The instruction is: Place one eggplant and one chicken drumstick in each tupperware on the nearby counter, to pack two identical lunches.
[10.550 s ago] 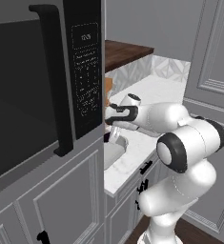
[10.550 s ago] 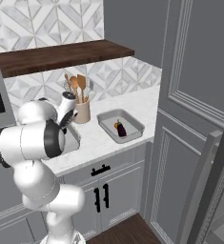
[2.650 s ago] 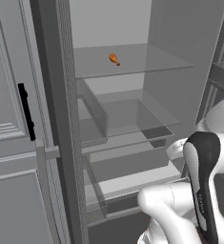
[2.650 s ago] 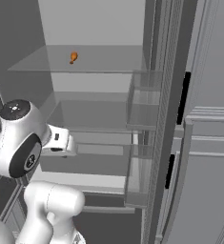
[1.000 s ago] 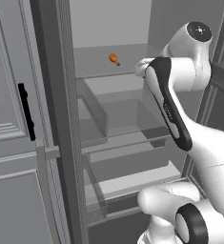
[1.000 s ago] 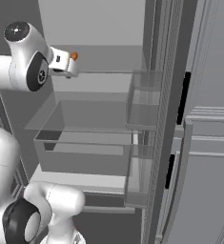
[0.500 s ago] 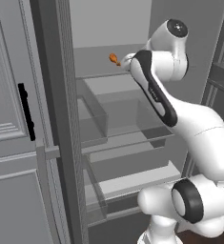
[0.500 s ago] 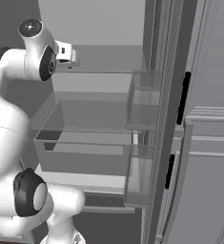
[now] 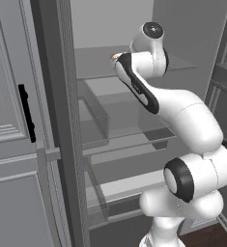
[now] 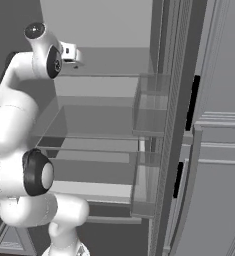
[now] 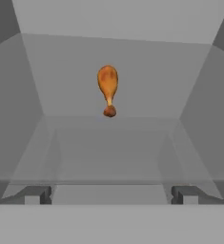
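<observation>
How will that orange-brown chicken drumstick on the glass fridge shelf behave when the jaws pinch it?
The orange-brown chicken drumstick tapers from a rounded meaty end to a thin bone with a knob, so it will probably pivot or squirt out unless pinched across the thick part. It looks smooth, and it lies loose on the clear glass shelf, so a nudge would likely slide or roll it. It looks small and likely light.

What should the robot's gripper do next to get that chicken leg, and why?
Probably ease straight forward: the chicken drumstick lies on the glass shelf ahead, centred between the open gripper tips but not yet reached.
</observation>
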